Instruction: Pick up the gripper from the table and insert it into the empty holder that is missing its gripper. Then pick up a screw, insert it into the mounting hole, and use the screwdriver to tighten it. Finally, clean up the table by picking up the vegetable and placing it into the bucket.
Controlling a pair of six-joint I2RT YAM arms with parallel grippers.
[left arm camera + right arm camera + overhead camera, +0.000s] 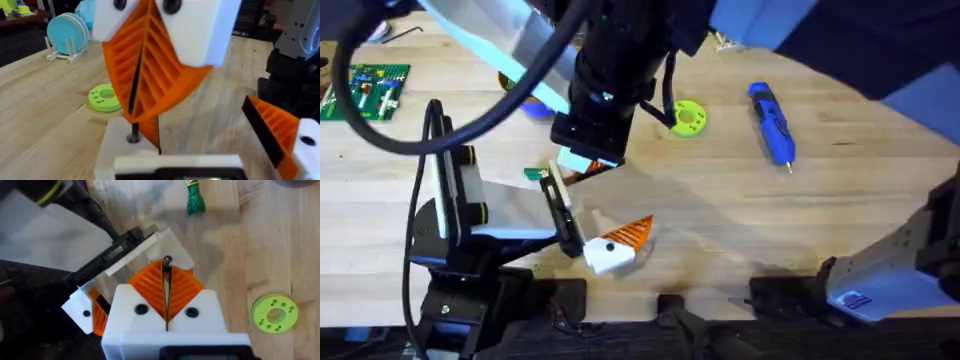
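Wooden table (840, 215) boards run under both arms, and the white holder (117, 150) on the left arm is the spot to measure from. Far to the left of the holder lies a green board (365, 88) with small parts on it. Just left of the holder and a bit farther back lies the dark green vegetable (535, 174), and past that a bit of the blue bucket (535, 108) peeks out from under a dark arm. The left gripper (620, 243) is spread wide and pinches nothing. The holder is one side of it, and an orange finger (272, 127) is the other side. Right above the holder hangs the right gripper (166, 267). Its two orange fingers are pressed together on a thin screw (167, 260). The screw points straight down along the fingers, and its tip looks to be at the hole in the holder, so I think the screw is just going in. I cannot tell if it sits all the way in. To the right of the holder and farther back lies a lime green ring (687, 118). Much farther right lies the blue screwdriver (772, 122), with its metal tip pointing toward the arms. The right arm is nearer to it.
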